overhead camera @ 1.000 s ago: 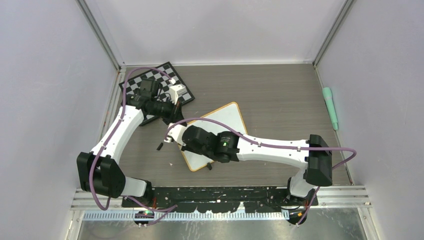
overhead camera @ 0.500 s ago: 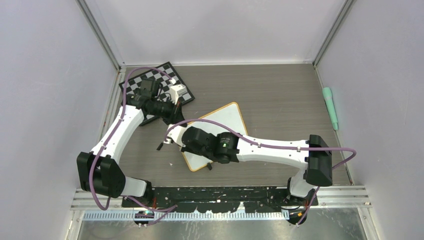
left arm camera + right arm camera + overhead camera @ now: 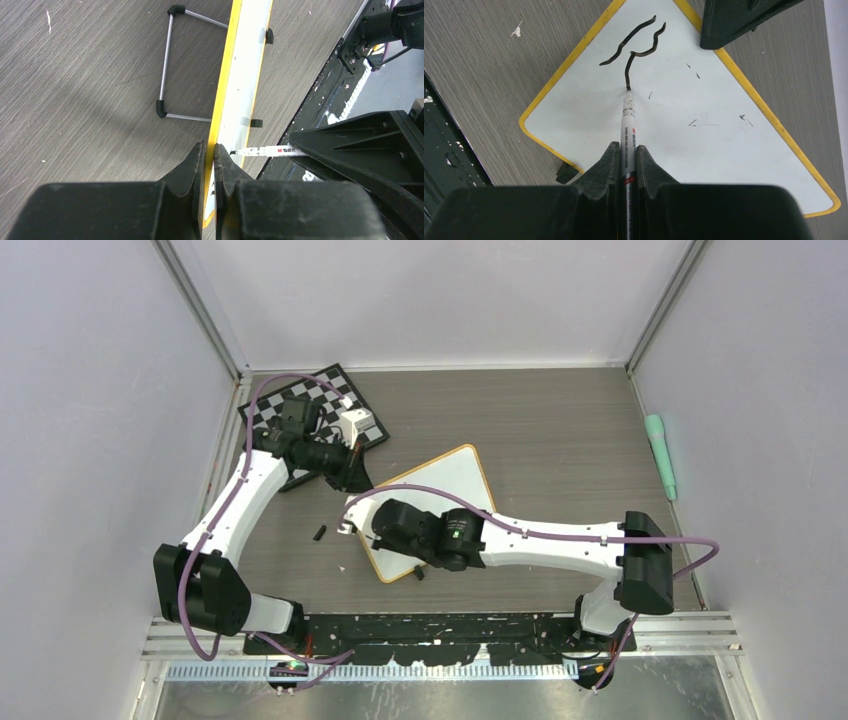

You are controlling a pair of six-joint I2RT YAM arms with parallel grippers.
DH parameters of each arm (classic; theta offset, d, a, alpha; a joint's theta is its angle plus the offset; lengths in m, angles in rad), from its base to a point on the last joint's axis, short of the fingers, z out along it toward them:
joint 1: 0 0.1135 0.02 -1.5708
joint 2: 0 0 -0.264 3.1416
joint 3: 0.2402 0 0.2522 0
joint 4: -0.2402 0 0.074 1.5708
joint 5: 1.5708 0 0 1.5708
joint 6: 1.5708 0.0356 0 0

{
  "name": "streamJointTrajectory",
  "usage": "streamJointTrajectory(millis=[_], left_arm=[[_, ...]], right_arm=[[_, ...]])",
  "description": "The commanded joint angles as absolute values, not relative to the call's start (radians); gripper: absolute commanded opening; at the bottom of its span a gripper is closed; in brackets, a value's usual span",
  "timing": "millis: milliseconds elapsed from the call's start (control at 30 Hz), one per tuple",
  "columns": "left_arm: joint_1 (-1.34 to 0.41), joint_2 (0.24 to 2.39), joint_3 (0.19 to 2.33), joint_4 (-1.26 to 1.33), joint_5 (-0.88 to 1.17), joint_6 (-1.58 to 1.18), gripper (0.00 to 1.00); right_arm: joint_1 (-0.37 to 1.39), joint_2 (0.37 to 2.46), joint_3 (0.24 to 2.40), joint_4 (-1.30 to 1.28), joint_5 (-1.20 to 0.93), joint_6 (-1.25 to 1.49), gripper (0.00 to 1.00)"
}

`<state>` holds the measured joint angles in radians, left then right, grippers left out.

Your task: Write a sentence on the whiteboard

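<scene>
Overhead cam: two white robot arms reach over a grey wood-grain table. The whiteboard (image 3: 455,472) sits mid-table, turned at an angle, near a chessboard (image 3: 335,385) at far left. A pale green pen-like item (image 3: 660,455) lies well apart by the right wall, and a small black cap-like piece (image 3: 319,533) lies just left of the board.

L gripper (image 3: 210,150) has its fingers pinched shut on the board's yellow rim at a corner. R gripper (image 3: 626,150) has its fingers clamped round a marker (image 3: 628,125), tip touching the white face.

Handling, as a judgement: the board looks thin, stiff and light w/ a slick face, so it would prob. skid under pen pressure. Best held by the rim or a corner, as here, keeping off the white area where wet ink would smear.

View differences: only the R wrist cam shows the sentence (image 3: 628,72), so far just a few black strokes near one corner, plus a black foot clip (image 3: 565,171) on the near edge. Only the L wrist cam, seeing the board nearly edge-on, shows a wire stand (image 3: 166,60) beside it. The board is tipped up, not lying flat. Overhead, the R arm hides the writing.
</scene>
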<state>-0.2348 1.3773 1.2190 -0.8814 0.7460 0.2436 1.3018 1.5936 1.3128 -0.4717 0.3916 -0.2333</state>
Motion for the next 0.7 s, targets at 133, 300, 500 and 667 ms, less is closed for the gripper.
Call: streamJointTrajectory(millis=[133,300,500,667], left_arm=[[-0.255,1.398,1.221,-0.905,0.742,0.250,0.00],[-0.256,1.399,1.223,-0.905,0.743,0.249,0.00],[-0.256,1.396,1.225,-0.908,0.744,0.249,0.00],[-0.256,1.390,1.223,-0.908,0.745,0.249,0.00]], right_arm=[[1.297,1.498,1.372,-0.471,0.370,-0.230,0.00],[1.297,1.503,1.388,-0.468,0.377,-0.237,0.00],[1.298,1.534,1.383,-0.443,0.395,-0.241,0.00],[1.297,1.566,1.398,-0.427,0.414,-0.255,0.00]])
